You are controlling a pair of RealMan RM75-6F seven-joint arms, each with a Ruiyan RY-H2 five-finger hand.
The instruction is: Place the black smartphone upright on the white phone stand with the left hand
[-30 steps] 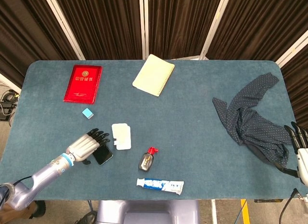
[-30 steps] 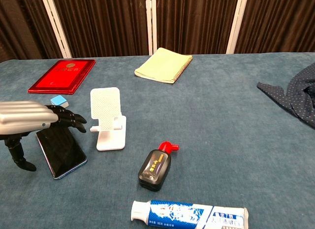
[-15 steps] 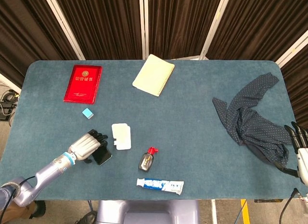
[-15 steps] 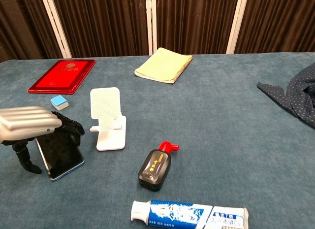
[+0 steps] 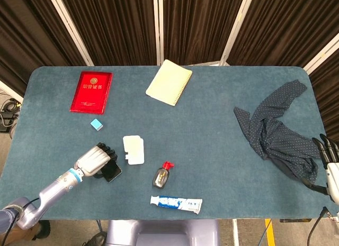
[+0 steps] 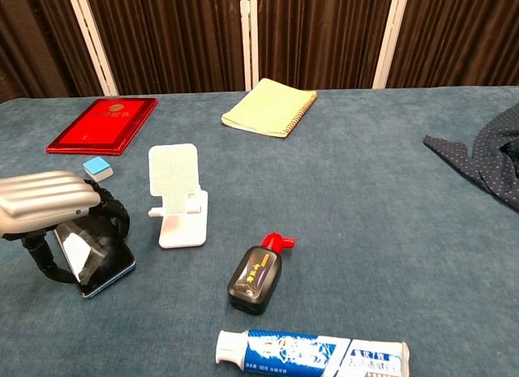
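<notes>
The black smartphone lies at the table's front left, its far edge tipped up off the cloth. My left hand covers it, and the dark fingers curl around the phone and grip it. The white phone stand stands upright just right of the hand, a short gap away, with nothing on it. My right hand shows only at the right edge of the head view, off the table, fingers apart and holding nothing.
A red booklet and a small blue eraser lie behind the hand. A yellow notebook, a black ink bottle, a toothpaste tube and a dotted dark cloth are further right.
My left hand's fingers went from stretched flat over the phone to curled around it. The phone has tipped up and shifted slightly left. The right hand has not moved.
</notes>
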